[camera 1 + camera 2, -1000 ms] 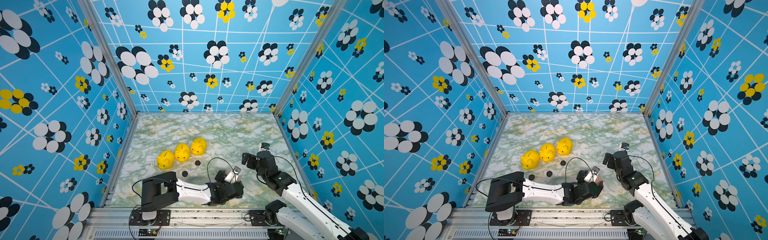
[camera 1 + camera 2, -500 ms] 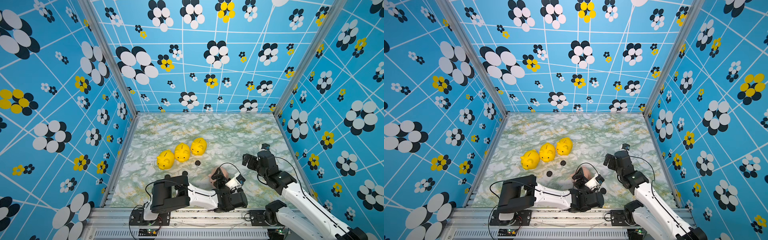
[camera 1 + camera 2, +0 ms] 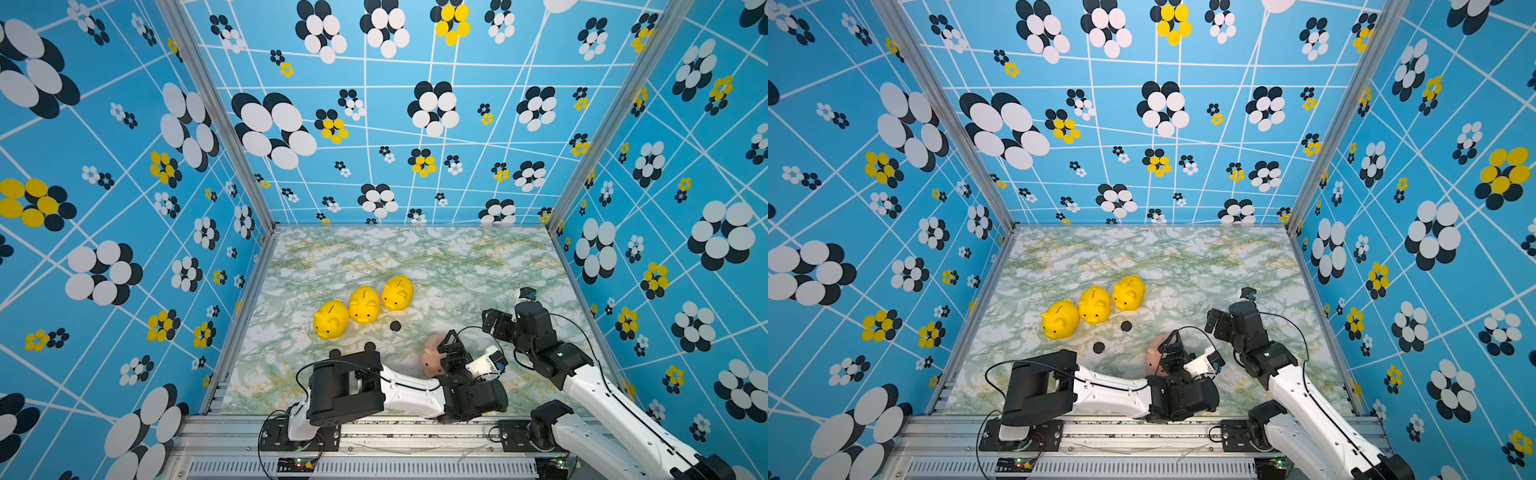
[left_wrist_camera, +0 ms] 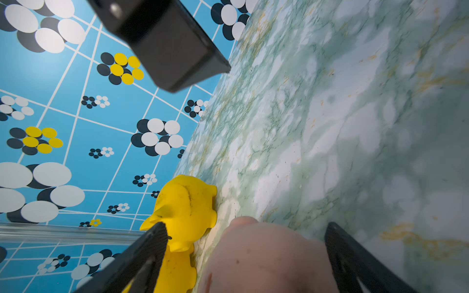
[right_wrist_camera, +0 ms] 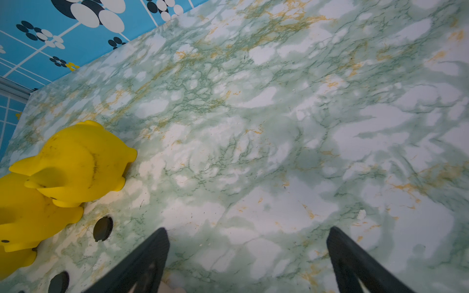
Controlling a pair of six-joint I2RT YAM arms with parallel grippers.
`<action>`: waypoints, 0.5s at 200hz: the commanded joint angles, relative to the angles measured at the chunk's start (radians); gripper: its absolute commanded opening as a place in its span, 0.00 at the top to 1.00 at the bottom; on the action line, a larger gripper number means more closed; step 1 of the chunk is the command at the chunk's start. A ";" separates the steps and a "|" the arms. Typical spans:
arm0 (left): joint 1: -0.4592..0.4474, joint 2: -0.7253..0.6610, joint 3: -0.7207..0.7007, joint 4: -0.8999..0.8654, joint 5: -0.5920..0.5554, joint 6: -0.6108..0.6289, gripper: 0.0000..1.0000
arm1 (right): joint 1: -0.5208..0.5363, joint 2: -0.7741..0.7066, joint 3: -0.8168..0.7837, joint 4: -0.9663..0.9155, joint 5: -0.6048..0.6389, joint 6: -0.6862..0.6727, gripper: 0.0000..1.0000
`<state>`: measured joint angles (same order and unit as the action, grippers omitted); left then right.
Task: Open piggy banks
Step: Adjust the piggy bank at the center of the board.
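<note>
Pincer on left straddles pink piggy bank (jaws wide)

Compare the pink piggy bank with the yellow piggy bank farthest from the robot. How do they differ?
Colour: the pink piggy bank is pale pink, the farthest yellow piggy bank bright yellow. Place: the open left gripper straddles the pink one; the yellow one ends a row, ungripped. Slot: the yellow one's shows on top; the pink one's does not show. Both are pig-shaped.

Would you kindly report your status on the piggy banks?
Left gripper jaws open astride pink piggy bank. Right gripper open, empty. Black discs loose nearby, not blocking.
</note>
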<state>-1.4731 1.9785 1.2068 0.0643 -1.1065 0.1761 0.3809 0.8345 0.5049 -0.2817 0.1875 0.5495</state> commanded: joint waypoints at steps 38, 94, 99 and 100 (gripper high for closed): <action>0.035 -0.173 0.208 -0.449 0.353 -0.122 0.01 | -0.005 0.013 0.026 -0.014 -0.071 -0.067 0.01; 0.172 -0.250 0.272 -0.810 0.760 -0.281 0.01 | -0.005 -0.012 0.038 -0.048 -0.090 -0.075 0.01; 0.187 -0.253 0.274 -0.832 0.786 -0.292 0.01 | -0.005 -0.015 0.036 -0.050 -0.103 -0.076 0.01; 0.188 -0.252 0.275 -0.836 0.790 -0.294 0.01 | -0.004 -0.016 0.035 -0.050 -0.106 -0.077 0.01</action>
<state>-1.3518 1.7435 1.4609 -0.5343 -0.5533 -0.0147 0.3809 0.8383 0.5068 -0.2886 0.1314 0.4995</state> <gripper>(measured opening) 0.988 0.995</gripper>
